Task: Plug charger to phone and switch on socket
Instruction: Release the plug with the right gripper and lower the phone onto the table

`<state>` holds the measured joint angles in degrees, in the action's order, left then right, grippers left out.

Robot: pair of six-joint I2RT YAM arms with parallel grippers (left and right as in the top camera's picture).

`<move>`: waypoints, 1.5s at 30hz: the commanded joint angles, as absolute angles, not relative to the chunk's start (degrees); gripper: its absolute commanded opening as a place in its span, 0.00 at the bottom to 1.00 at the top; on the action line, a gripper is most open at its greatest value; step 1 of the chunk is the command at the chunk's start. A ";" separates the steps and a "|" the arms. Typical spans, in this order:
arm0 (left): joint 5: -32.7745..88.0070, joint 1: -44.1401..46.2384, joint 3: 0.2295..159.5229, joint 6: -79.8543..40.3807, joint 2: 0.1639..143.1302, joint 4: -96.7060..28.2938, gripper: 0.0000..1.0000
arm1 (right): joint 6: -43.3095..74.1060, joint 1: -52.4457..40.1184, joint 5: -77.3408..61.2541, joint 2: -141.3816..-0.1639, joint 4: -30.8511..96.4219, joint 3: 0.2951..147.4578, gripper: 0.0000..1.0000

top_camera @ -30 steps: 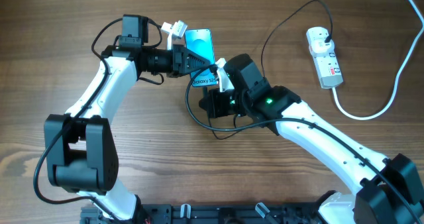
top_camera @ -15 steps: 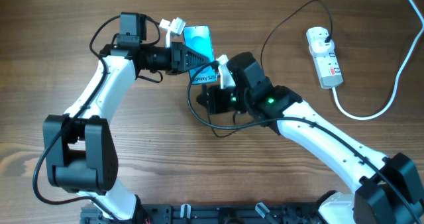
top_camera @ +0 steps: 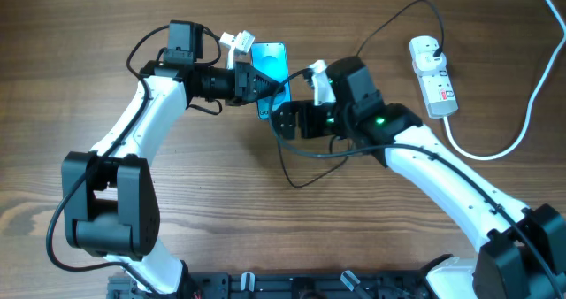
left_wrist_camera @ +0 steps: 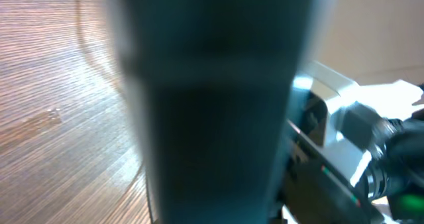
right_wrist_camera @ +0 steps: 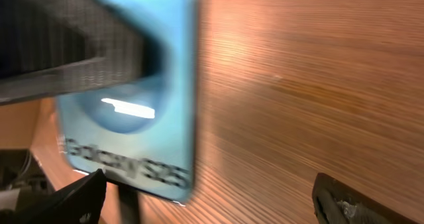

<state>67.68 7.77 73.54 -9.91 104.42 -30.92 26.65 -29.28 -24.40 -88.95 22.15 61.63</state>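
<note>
One phone [top_camera: 270, 62] was clamped in closed left fingers [top_camera: 258, 84]; right fingers [right_wrist_camera: 351, 204] gaped empty; one charger [top_camera: 386, 22] and one socket [top_camera: 432, 76] lay on worktop [top_camera: 265, 233].

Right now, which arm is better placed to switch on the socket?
Likely right: the right gripper is open and empty, the socket lies on its side, and the left gripper is shut on the phone.

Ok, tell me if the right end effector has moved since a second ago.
Yes. The right end effector has shifted up-frame and right, nearer the socket.
</note>
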 commanded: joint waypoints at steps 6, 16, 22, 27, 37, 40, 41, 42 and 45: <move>45.54 7.84 73.28 -12.53 104.05 -30.70 0.04 | 26.22 -25.21 -17.37 -89.03 29.26 63.00 1.00; 28.60 12.27 73.28 -20.40 104.38 -31.42 0.04 | 31.81 -25.10 0.80 -89.06 38.70 62.98 1.00; 15.55 16.93 73.28 -23.64 105.10 -31.11 0.04 | 31.40 -25.10 8.19 -89.06 40.53 62.87 1.00; 14.50 19.31 73.30 -24.93 107.94 -29.50 0.04 | 31.48 -25.10 8.19 -89.06 39.94 62.87 1.00; 14.48 19.62 73.30 -24.97 111.77 -28.03 0.04 | 31.51 -25.10 8.19 -89.06 39.88 62.87 1.00; 14.48 19.59 73.30 -25.19 113.08 -27.38 0.04 | 31.51 -25.10 8.19 -89.06 39.88 62.87 1.00; 14.46 19.59 73.28 -25.15 113.08 -27.33 0.06 | 31.48 -25.10 8.19 -89.06 39.88 62.87 1.00; 14.46 19.59 73.30 -25.15 113.08 -27.24 0.09 | 31.48 -25.10 8.19 -89.06 39.88 62.87 1.00; 13.37 19.62 73.28 -25.12 113.19 -27.24 0.10 | 31.51 -25.10 8.19 -89.06 39.88 62.87 1.00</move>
